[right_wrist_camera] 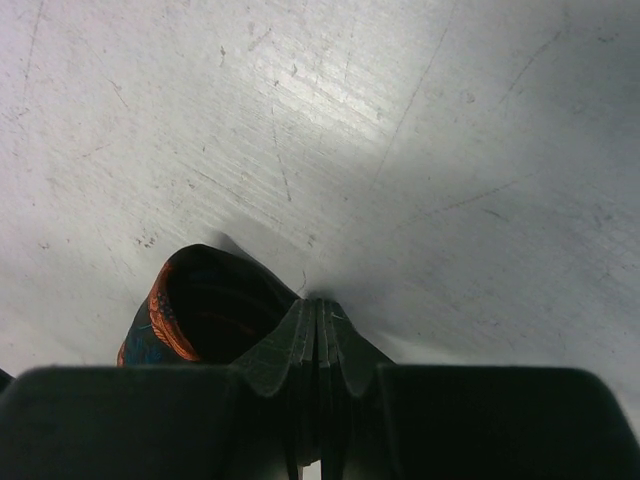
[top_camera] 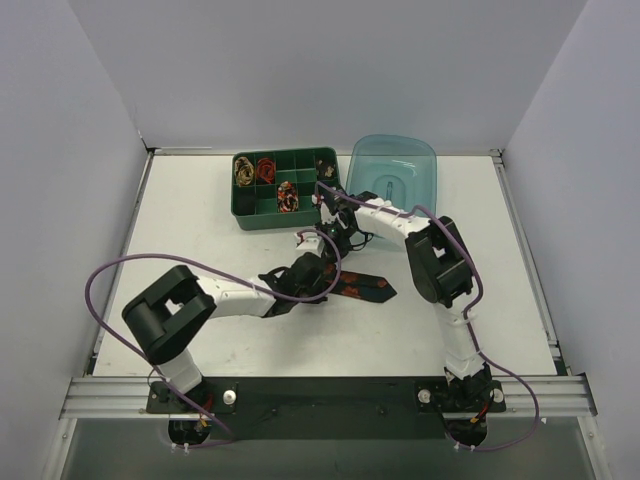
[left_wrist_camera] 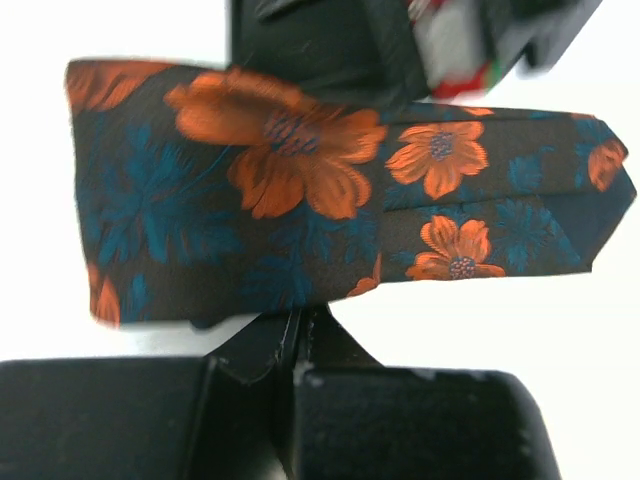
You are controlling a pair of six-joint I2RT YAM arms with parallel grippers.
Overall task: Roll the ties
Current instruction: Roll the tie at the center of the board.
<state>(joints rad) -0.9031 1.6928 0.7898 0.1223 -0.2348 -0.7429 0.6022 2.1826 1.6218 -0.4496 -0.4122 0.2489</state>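
White table (top_camera: 200, 330) lay all around me, with plain grey walls (top_camera: 300, 70) on three sides. One long tie (top_camera: 365, 287), black with big orange flowers and some blue ones, lay flat near the middle of the table, its pointed end to the right. My left pincer (left_wrist_camera: 298, 335) was at the near edge of that tie. Its two fingers were pressed tight together and touched the cloth, but I could not tell if any cloth was caught between them. My right pincer (right_wrist_camera: 316, 315) was at the far edge of the tie, fingers squeezed together too. In its wrist view a small curl of the tie stood up just beside its left finger. Far away on the table sat a green tray (top_camera: 262, 218) with little boxes inside, and four rolled-up ties (top_camera: 265, 168) rested in them. Just to the right of the tray was a see-through blue tub (top_camera: 420, 160).
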